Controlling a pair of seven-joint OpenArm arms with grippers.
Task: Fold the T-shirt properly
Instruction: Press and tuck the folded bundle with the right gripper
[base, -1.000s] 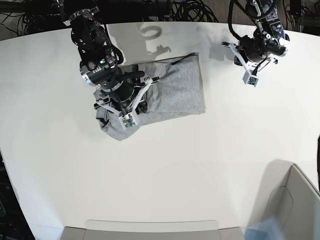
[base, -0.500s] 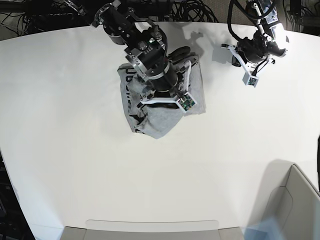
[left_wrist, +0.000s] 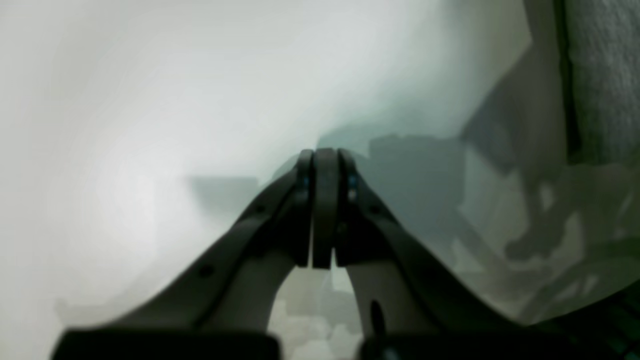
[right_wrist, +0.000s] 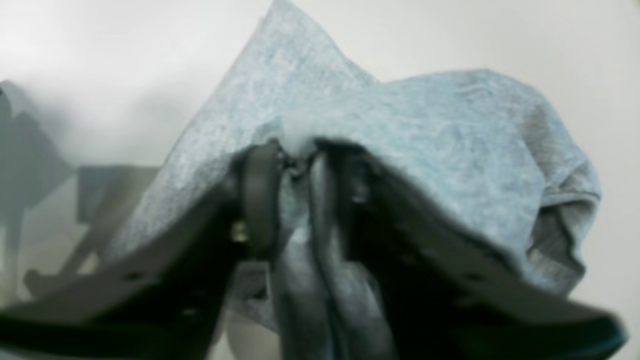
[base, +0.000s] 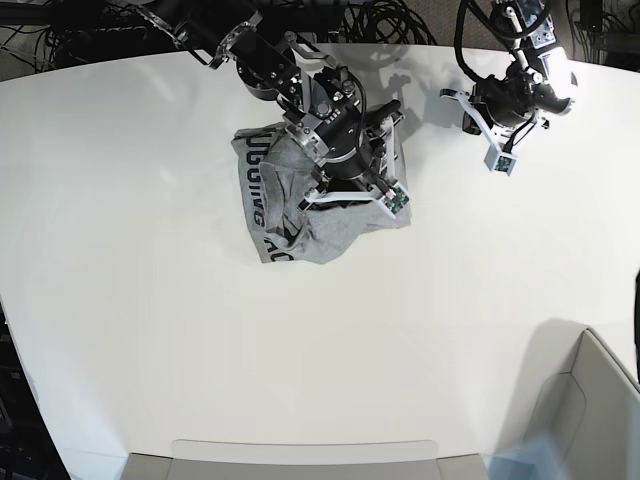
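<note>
Fold step.

- T-shirt (base: 300, 228) lies far of centre on the white surface (base: 400, 330), bunched rather than flat. Black lettering (base: 255, 190) shows along its left edge; plain grey elsewhere.
- Right hand (right_wrist: 295, 160) sits high over the garment's right half. Its wrist view shows a ridge of grey cloth between the two fingers, with more draped over them. The fingers look slightly parted, but blur hides whether they pinch the fabric or are letting it go: cannot tell.
- Left hand (left_wrist: 325, 160) is pressed together on nothing, parked well to the right of the shirt, with a strip of grey cloth at the right edge of its view.

Judgement on doing this step well:
- The carried layer should land edge on edge with the layer below before any release; at present the near hem looks lumpy and skewed.
- Lower until the cloth rests on the surface, then part the fingers and back out low and straight, so no fabric drags up.
- Risk: cloth draped over the fingers snags on withdrawal and undoes the fold.
- The idle left hand could pin the shirt's right edge.
</note>
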